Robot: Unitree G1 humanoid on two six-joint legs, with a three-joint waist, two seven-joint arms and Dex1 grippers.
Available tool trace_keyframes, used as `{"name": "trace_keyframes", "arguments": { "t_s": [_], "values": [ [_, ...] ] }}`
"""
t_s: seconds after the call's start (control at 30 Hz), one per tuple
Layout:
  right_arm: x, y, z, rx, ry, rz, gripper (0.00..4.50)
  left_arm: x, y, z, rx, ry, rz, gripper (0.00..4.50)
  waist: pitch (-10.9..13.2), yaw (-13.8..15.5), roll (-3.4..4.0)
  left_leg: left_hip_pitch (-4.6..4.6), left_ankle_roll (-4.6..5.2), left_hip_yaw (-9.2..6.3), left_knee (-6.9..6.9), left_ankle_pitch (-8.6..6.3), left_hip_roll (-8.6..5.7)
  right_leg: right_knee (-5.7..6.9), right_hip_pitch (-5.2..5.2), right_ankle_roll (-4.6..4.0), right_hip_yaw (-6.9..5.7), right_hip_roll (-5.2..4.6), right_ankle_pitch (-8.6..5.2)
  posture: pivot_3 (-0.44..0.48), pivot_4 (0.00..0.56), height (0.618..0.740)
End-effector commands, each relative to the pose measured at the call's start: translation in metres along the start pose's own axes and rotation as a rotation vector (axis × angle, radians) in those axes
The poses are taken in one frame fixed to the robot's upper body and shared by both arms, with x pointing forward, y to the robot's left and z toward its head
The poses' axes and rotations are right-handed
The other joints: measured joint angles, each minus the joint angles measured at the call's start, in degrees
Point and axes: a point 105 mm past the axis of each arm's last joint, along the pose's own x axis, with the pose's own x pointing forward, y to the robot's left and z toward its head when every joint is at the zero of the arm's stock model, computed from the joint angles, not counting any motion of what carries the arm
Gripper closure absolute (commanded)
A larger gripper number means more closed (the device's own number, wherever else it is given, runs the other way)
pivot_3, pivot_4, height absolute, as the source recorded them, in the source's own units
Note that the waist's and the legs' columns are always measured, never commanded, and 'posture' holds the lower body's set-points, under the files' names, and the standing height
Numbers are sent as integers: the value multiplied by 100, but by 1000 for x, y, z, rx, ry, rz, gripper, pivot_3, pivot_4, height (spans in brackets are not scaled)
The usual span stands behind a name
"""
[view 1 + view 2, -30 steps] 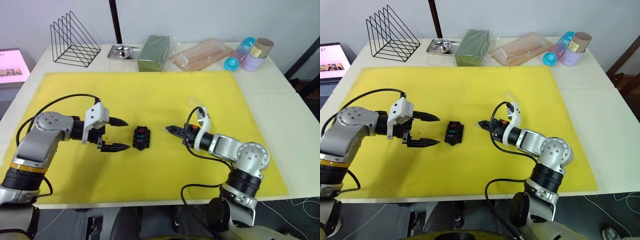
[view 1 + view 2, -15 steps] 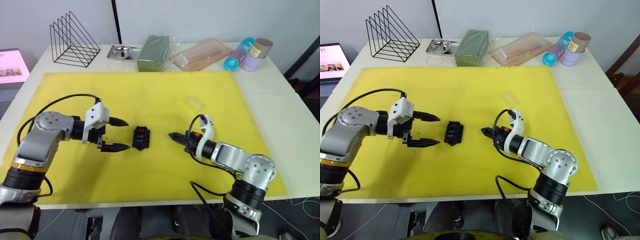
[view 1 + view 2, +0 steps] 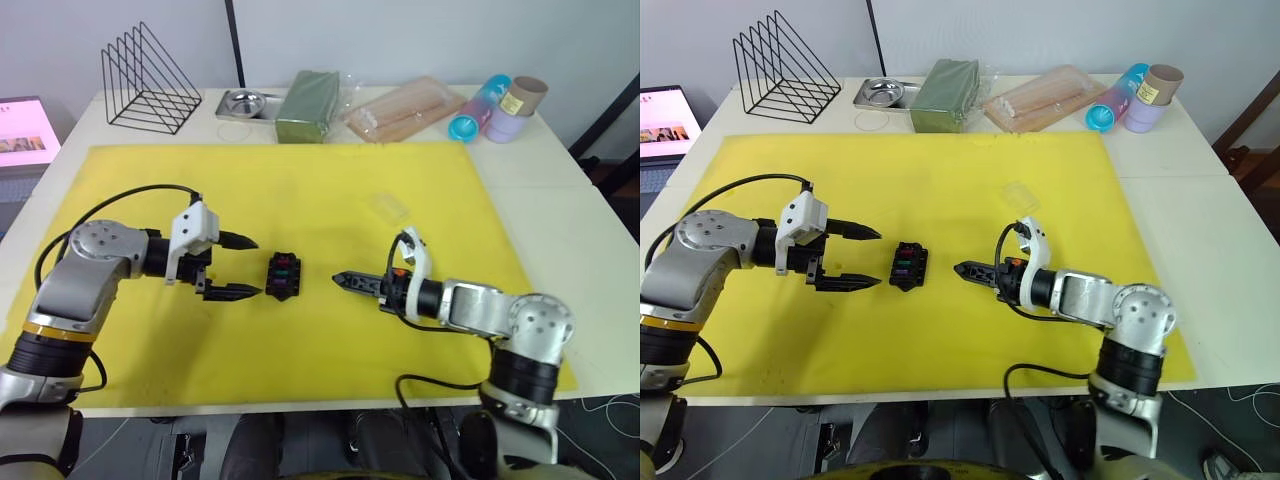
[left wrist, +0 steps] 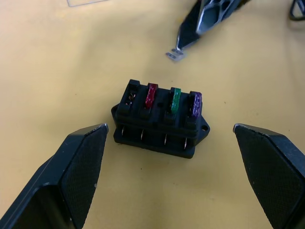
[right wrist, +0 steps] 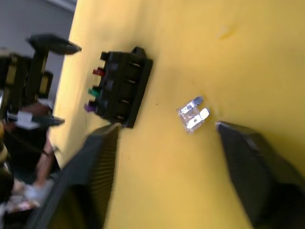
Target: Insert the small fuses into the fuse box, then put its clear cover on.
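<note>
Fingers of the left gripper (image 4: 169, 157) are spread wide and hold nothing. The fuse box (image 4: 159, 119) sits on the yellow mat (image 3: 300, 190) just past them, with red, green and purple fuses in three slots and one slot bare. The right gripper (image 5: 162, 143) is open too, with the clear fuse (image 5: 193, 114) lying on the mat between its tips, beside the box. The clear cover (image 3: 388, 207) lies farther back.
</note>
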Motion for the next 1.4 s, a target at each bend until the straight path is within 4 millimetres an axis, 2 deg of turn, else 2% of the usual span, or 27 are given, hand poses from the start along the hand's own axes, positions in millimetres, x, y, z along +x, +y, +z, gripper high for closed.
{"name": "trace_keyframes", "arguments": {
  "t_s": [0.03, 0.2, 0.3, 0.57, 0.9, 0.97, 1.07, 1.4],
  "values": [
    [-9, 10, 12, -98, 62, 46, 14, 0, 1, 5, 33, -2, 3, 0, 1, -3, 1, 0, 0, 0, 0, 0, 0, 0, 0, 0, 1, 0, 0, 0, 150, 740],
    [-12, 11, 25, -197, 118, 40, 14, 0, 2, 5, 36, -3, 1, 0, 1, -1, 1, -1, 1, 0, 0, 0, 1, -2, 0, 0, -1, 6, 0, 0, 150, 740],
    [-9, 18, 33, -317, 194, 90, 14, 0, 2, 5, 40, 0, -4, 0, 4, -2, 5, -1, 1, 2, 1, 0, 0, -3, -2, 0, 3, 3, 0, 0, 150, 740],
    [6, 19, 50, -396, 290, 197, 14, 0, 3, 5, 43, 4, -7, 0, 4, 1, 3, -2, 1, 2, 2, 0, 1, -6, -2, 0, 0, 4, 0, 0, 150, 740],
    [27, 5, 48, -435, 426, 240, 14, 0, 1, 5, 42, 1, -2, 0, 4, 6, 4, -3, 1, 1, 4, 0, 1, -4, -3, 0, -3, 2, 0, 0, 150, 740],
    [32, 4, 47, -432, 439, 252, 414, -1, 0, 5, 41, 2, 1, 0, 4, 1, 3, -2, 1, 1, 5, 0, 1, -3, -2, 0, -3, 2, 1, 0, 150, 740],
    [36, 3, 48, -435, 445, 253, 1336, -1, 0, 5, 39, 3, 4, 0, 4, 2, 4, -2, 1, 0, 5, 0, 2, 1, -5, 0, -3, 2, 1, 0, 150, 740],
    [39, 0, 42, -412, 491, 260, 1336, -1, 0, 5, 36, 2, 9, 0, 4, 4, 4, -2, 0, -1, 6, 0, 0, 3, -5, 0, -3, 1, 1, 0, 150, 740]
  ]
}}
